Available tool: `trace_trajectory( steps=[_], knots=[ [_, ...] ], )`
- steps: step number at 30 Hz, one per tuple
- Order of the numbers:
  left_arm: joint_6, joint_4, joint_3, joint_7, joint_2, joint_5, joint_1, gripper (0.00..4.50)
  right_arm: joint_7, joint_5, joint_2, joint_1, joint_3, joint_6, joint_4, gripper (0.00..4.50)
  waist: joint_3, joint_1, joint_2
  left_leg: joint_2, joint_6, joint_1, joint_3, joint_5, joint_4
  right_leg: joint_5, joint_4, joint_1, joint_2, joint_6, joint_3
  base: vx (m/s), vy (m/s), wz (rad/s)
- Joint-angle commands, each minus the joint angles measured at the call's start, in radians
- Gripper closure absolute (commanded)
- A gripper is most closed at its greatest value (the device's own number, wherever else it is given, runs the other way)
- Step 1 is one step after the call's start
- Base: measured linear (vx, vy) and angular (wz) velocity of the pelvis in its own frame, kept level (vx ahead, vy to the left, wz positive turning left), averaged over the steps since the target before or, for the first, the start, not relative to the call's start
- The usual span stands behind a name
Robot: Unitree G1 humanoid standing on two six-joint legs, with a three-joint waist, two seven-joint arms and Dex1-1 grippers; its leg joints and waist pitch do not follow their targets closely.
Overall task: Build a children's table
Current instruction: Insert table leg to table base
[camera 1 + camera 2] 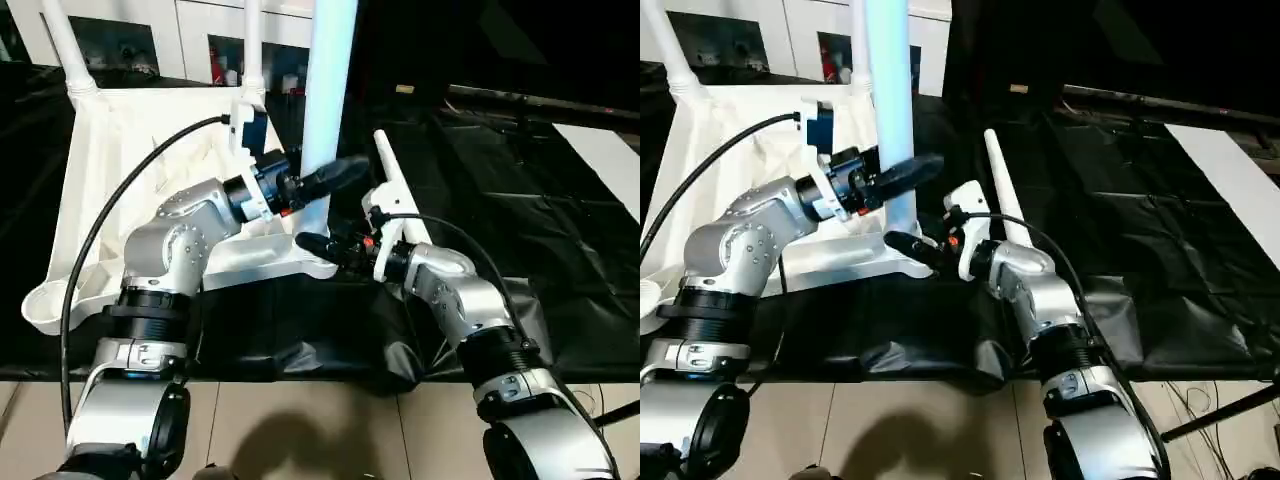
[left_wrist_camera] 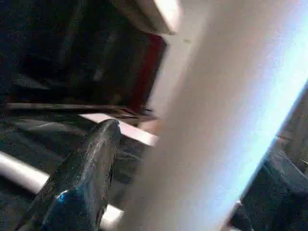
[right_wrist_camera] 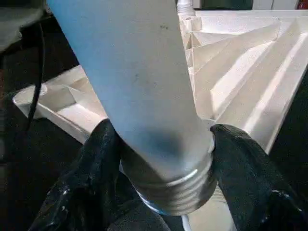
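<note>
The white tabletop (image 1: pixel 130 150) lies upside down, ribbed underside up, on the black-sheeted worktable. Two tube legs (image 1: pixel 65 45) (image 1: pixel 252 50) stand in its far corners. A third leg (image 1: pixel 330 80) stands upright at the near right corner. My left gripper (image 1: pixel 330 178) is open around it partway up, one black finger (image 2: pixel 82 178) across its front. My right gripper (image 1: pixel 315 243) is shut on its lower end, with fingers (image 3: pixel 91 183) on both sides of the bare threaded end (image 3: pixel 178 192). The fourth leg (image 1: pixel 392 185) lies on the sheet to the right.
The tabletop's near left corner socket (image 1: pixel 45 300) stands open near the worktable's front edge. A long flat white board (image 1: pixel 610 160) lies at the far right. Black cables run along both forearms. Crumpled black sheet (image 1: pixel 500 220) covers the right half of the worktable.
</note>
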Motion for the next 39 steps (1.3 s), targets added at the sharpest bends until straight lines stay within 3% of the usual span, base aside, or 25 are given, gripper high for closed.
trace_trajectory(
  steps=[1, 8, 14, 18, 20, 22, 25, 28, 39],
  knots=[
    [0.022, -0.015, 0.012, 0.025, 0.005, -0.004, -0.034, 1.13, 0.007, 0.025, -0.019, 0.004, -0.025, 0.023, -0.031, 1.98, -0.077, 0.001, 0.017, 0.027, 0.043, 0.004, -0.002, -0.003, -0.055, 0.110, -0.058, 0.077, -0.074, -0.235, 0.068, 0.000, 0.000, 0.00],
    [0.043, 0.004, 0.021, 0.057, 0.021, -0.003, -0.057, 1.77, 0.023, 0.043, -0.021, 0.011, -0.025, 0.059, -0.076, 1.98, -0.077, 0.003, 0.019, 0.026, 0.041, 0.003, -0.002, 0.012, -0.054, 0.129, -0.056, 0.077, -0.074, -0.242, 0.068, 0.000, 0.000, 0.00],
    [0.047, 0.003, 0.018, 0.060, 0.027, -0.007, -0.068, 2.29, 0.032, 0.047, -0.024, 0.016, -0.015, 0.075, -0.100, 1.98, -0.078, 0.004, 0.021, 0.025, 0.030, 0.002, -0.003, 0.009, -0.054, 0.116, -0.057, 0.078, -0.073, -0.226, 0.067, 0.000, 0.000, 0.00],
    [0.059, 0.000, 0.029, 0.089, 0.026, -0.006, -0.076, 2.46, 0.013, 0.038, -0.016, 0.017, -0.025, 0.017, -0.104, 1.98, -0.078, 0.004, 0.019, 0.025, 0.026, 0.002, -0.002, 0.004, -0.054, 0.110, -0.057, 0.078, -0.074, -0.228, 0.067, 0.000, 0.000, 0.00],
    [0.052, -0.017, 0.029, 0.106, 0.025, -0.001, -0.079, 2.49, 0.025, 0.095, -0.004, 0.016, -0.058, 0.052, -0.123, 1.43, -0.077, 0.004, 0.019, 0.025, 0.028, 0.002, -0.003, 0.004, -0.055, 0.109, -0.057, 0.078, -0.074, -0.229, 0.067, 0.000, 0.000, 0.00],
    [0.055, -0.024, 0.029, 0.112, 0.025, -0.002, -0.080, 2.54, 0.025, 0.103, -0.003, 0.016, -0.064, 0.061, -0.130, 1.20, -0.078, 0.004, 0.019, 0.026, 0.032, 0.002, -0.003, 0.005, -0.054, 0.122, -0.056, 0.077, -0.074, -0.232, 0.067, 0.000, 0.000, 0.00],
    [0.052, -0.052, 0.014, 0.134, 0.022, 0.016, -0.076, 2.62, 0.018, 0.062, -0.010, 0.021, -0.032, 0.046, -0.150, 0.94, -0.078, 0.004, 0.019, 0.025, 0.035, 0.002, -0.003, 0.021, -0.053, 0.137, -0.055, 0.077, -0.072, -0.230, 0.067, 0.000, 0.000, 0.00],
    [0.005, -0.077, -0.058, 0.121, 0.040, 0.086, -0.063, 2.62, -0.046, 0.015, -0.004, 0.004, -0.021, 0.005, -0.140, 0.76, -0.077, 0.005, 0.019, 0.026, 0.022, 0.004, -0.003, 0.013, -0.055, 0.100, -0.058, 0.076, -0.073, -0.215, 0.067, 0.000, 0.000, 0.00],
    [0.009, -0.081, -0.084, 0.169, 0.027, 0.115, -0.068, 2.62, -0.117, -0.040, -0.003, -0.051, 0.018, 0.064, -0.137, 0.70, -0.078, 0.002, 0.017, 0.022, 0.007, 0.001, -0.002, 0.012, -0.055, 0.110, -0.057, 0.078, -0.070, -0.203, 0.068, 0.000, 0.000, 0.00]
  ],
)
